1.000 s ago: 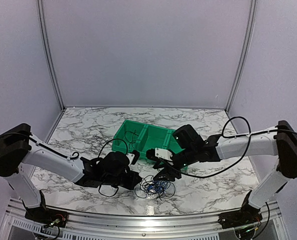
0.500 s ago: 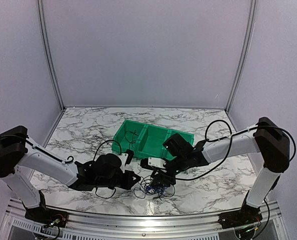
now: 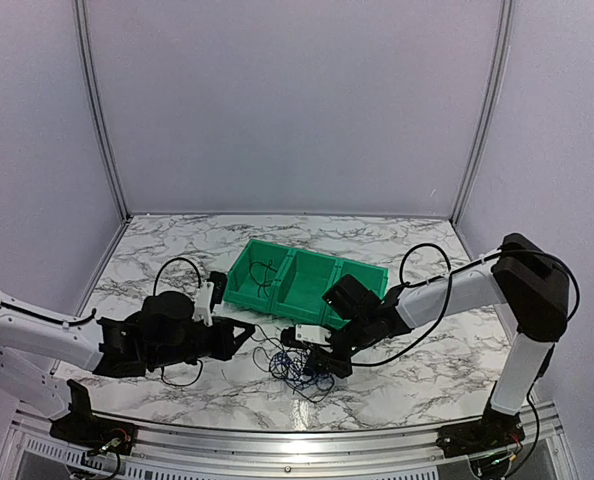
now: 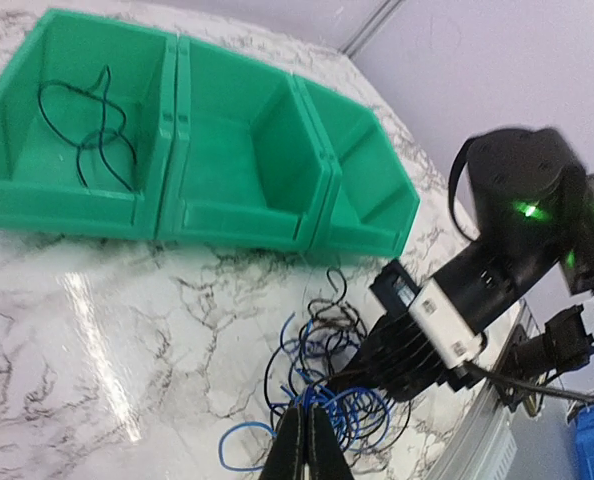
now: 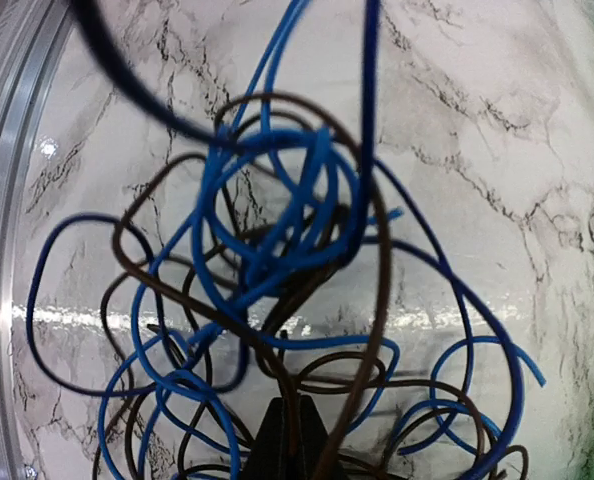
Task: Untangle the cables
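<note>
Thin blue and black wire cables [image 3: 302, 366] lay in one loose knot on the white marble-veined tabletop [image 3: 157, 265]. The knot sat between the two pincers, just ahead of the tips of the left pincer [image 3: 245, 333] and right beneath those of the right pincer [image 3: 322, 360].

Seen from its own wrist, the left pincer [image 4: 305, 440] had its dark fingers pressed together. Blue and black loops met at their very point, so it looked to be nipping a strand, though which one could not be told. The right pincer [image 5: 292, 440] was pressed together too, with a dark strand crossing its tip and blue coils fanned out beyond it.

Gripping from opposite sides probably served to let the arms draw apart and loosen the knot. The right wrist sat low because the wires lay flat on the table.

Beyond the left pincer and past the knot stood a green plastic three-compartment bin [image 4: 227, 215]. A lone black strand [image 4: 82, 120] lay in the compartment furthest to that pincer's left, likely one already freed. Most of the knot was not yet undone.
</note>
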`<action>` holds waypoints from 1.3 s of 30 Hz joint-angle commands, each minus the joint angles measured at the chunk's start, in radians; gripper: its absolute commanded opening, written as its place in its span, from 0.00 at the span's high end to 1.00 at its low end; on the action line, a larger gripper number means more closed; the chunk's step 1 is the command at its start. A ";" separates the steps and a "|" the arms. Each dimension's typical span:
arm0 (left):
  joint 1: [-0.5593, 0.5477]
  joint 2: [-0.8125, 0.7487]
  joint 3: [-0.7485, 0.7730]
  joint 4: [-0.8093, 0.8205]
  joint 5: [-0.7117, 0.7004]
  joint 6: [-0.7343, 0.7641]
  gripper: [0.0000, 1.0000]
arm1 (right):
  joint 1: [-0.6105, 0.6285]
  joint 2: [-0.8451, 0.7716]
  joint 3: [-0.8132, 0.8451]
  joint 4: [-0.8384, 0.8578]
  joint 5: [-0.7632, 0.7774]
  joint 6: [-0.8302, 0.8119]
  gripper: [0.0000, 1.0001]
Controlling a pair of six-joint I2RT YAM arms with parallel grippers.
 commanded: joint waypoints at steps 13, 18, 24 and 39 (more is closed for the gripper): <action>0.046 -0.560 0.307 -0.721 -0.405 0.286 1.00 | 0.005 0.057 0.042 -0.074 -0.012 -0.017 1.00; 0.046 -0.606 0.458 -0.843 -0.476 0.363 1.00 | 0.005 0.065 0.046 -0.082 -0.015 -0.019 1.00; 0.046 -0.616 0.636 -0.957 -0.565 0.456 1.00 | 0.005 0.062 0.046 -0.086 -0.012 -0.022 1.00; 0.046 -0.486 0.619 -0.968 -0.409 0.380 1.00 | 0.004 -0.059 0.040 -0.108 -0.031 -0.054 0.91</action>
